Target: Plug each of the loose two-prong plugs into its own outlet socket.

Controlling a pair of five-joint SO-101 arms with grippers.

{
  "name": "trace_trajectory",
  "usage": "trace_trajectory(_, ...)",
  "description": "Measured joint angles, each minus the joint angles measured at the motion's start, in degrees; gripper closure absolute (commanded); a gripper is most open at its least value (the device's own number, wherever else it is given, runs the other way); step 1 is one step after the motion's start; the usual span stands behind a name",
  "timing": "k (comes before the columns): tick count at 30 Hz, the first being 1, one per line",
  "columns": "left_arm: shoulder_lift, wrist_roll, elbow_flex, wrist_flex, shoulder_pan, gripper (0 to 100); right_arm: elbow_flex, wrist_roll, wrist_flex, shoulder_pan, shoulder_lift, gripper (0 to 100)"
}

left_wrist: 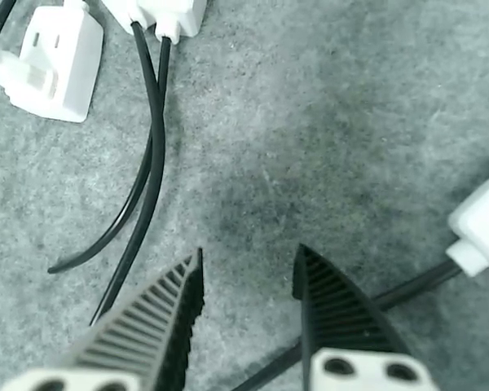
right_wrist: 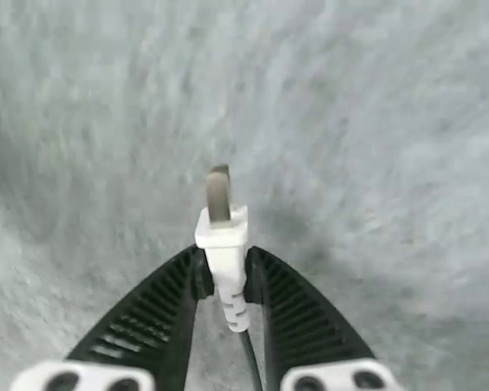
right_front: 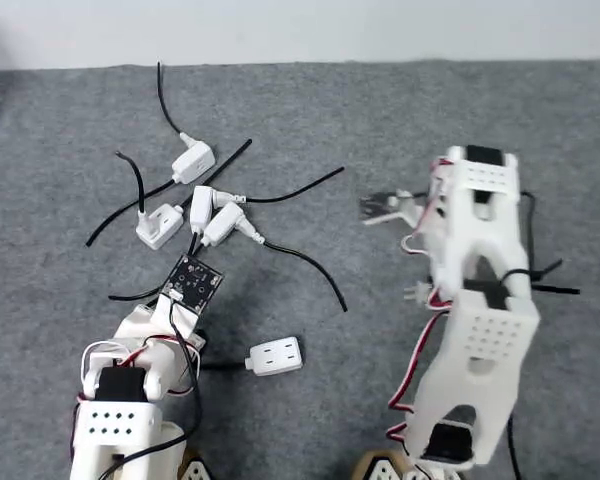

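Right jaws pinch a white two-prong plug (right_wrist: 222, 240) by its body, prongs pointing out over the grey table (right_front: 310, 110), well apart from the sockets. Left jaws stand part-open, low over the table, w/ two black cords (left_wrist: 147, 179) just beside one tip. Four outlet sockets w/ plugs (left_wrist: 179, 12) in them lie beyond them; fifth socket (right_front: 277, 356) sits nr the left arm's base.

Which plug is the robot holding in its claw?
The white plug pinched in the right claw, poking forward between its tips. The other white pieces lie on the grey mat.
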Motion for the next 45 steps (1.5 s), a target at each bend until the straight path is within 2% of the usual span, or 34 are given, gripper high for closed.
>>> trace_trajectory(3,0.0,0.0,0.0,0.0,0.0,83,2.6,-4.9,0.0,-5.7,-3.0,99.0)
trace_trajectory(11,0.0,0.0,0.0,0.0,0.0,83,17.0,-7.2,0.1,-15.8,-5.4,98.6)
trace_trajectory(13,0.0,0.0,0.0,0.0,0.0,83,17.2,-8.7,0.1,-16.3,-5.4,93.5)
trace_trajectory(16,0.0,0.0,0.0,0.0,0.0,83,17.3,-9.8,0.1,-16.1,-5.7,78.2)
trace_trajectory(18,0.0,0.0,0.0,0.0,0.0,83,17.3,-10.1,0.0,-16.2,-5.7,72.0)
trace_trajectory(41,0.0,0.0,0.0,0.0,0.0,83,18.3,-10.5,-3.0,-18.9,-9.8,71.5)
trace_trajectory(45,0.0,0.0,0.0,0.0,0.0,83,24.9,-10.5,-8.5,-19.2,-11.0,71.5)
